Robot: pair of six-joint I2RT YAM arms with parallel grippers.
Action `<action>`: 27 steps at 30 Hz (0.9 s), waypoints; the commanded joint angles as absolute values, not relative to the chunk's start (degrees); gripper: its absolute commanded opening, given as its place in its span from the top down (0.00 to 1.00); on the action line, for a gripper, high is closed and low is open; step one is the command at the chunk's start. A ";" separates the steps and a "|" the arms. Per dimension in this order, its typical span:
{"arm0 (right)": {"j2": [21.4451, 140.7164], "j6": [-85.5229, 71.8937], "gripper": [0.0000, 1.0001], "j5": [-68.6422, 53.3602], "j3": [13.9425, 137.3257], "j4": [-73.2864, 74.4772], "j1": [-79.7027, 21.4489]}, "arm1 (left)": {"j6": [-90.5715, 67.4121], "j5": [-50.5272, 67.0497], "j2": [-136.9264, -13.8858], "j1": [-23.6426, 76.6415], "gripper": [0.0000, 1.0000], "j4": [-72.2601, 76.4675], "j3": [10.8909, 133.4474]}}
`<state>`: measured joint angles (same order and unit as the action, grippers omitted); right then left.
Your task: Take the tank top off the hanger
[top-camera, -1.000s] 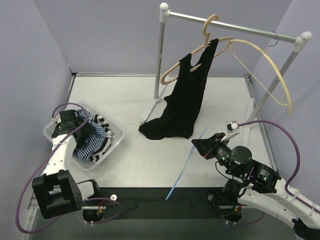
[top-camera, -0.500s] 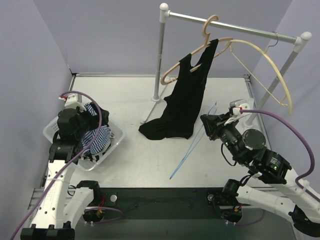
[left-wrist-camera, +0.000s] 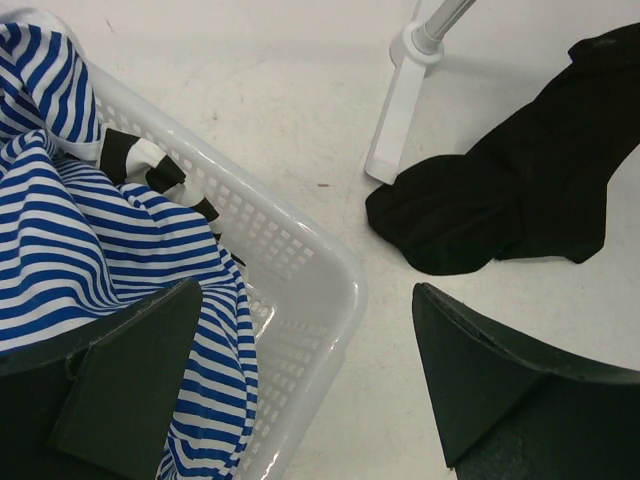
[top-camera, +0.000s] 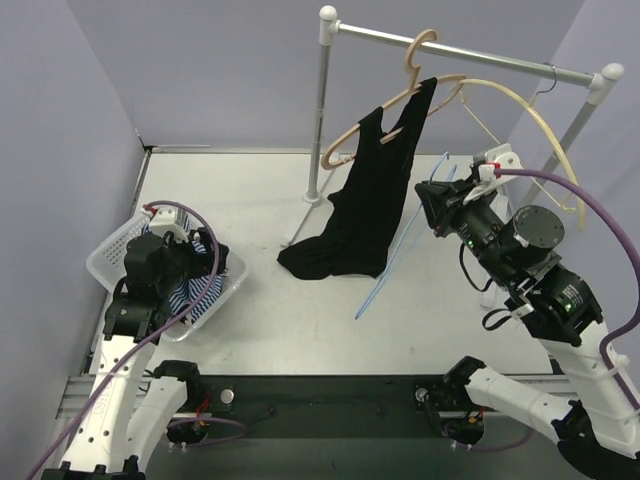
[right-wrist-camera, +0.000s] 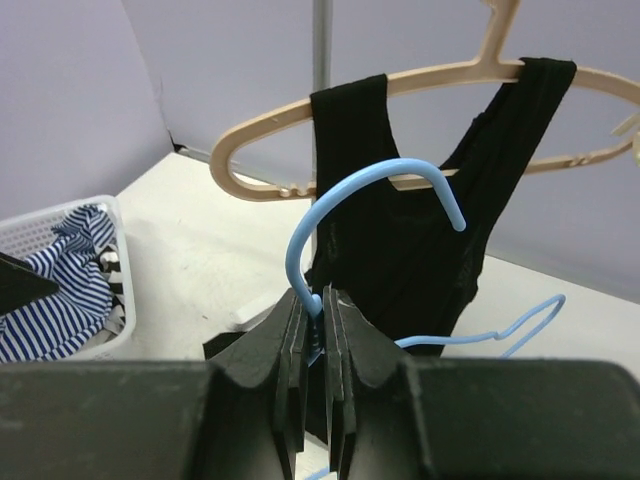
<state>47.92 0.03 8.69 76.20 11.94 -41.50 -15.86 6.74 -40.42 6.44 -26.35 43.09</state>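
A black tank top (top-camera: 365,210) hangs on a tan hanger (top-camera: 338,158) from the rail (top-camera: 480,58), its hem resting on the table. My right gripper (top-camera: 432,205) is shut on the neck of a thin blue hanger (top-camera: 398,258), held up just right of the tank top. In the right wrist view the blue hanger's hook (right-wrist-camera: 375,175) curves up from my shut gripper (right-wrist-camera: 320,310) in front of the tank top (right-wrist-camera: 400,250) and the tan hanger (right-wrist-camera: 260,150). My left gripper (top-camera: 200,258) is open and empty over the basket's near right corner (left-wrist-camera: 335,275).
A white basket (top-camera: 108,255) at the left holds blue-striped clothing (left-wrist-camera: 90,260). The rack's upright post (top-camera: 320,120) and its foot (left-wrist-camera: 398,110) stand beside the tank top's hem (left-wrist-camera: 500,200). A cream hanger (top-camera: 540,130) hangs at the rail's right end.
My right arm has risen and moved away from me with the blue hanger, up beside the tank top. My left arm has drawn back out of the basket toward its near right corner.
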 commanded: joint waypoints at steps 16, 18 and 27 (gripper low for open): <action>65.21 -14.39 1.00 -44.19 102.74 12.23 -1.77 | -30.49 -16.26 -38.75 8.09 0.03 -33.22 38.68; 66.79 -16.95 1.00 -46.83 103.53 8.10 -0.18 | -32.51 -13.55 -40.60 5.29 0.03 -33.57 38.41; 72.23 -36.77 1.00 -60.99 98.97 -16.40 13.17 | -39.20 -5.00 -53.34 -6.94 0.03 -35.33 39.89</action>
<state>70.43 -22.92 -51.35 100.09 3.79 9.58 -35.64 -6.59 -51.44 -3.68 -33.43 37.82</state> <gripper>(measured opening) 0.093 0.974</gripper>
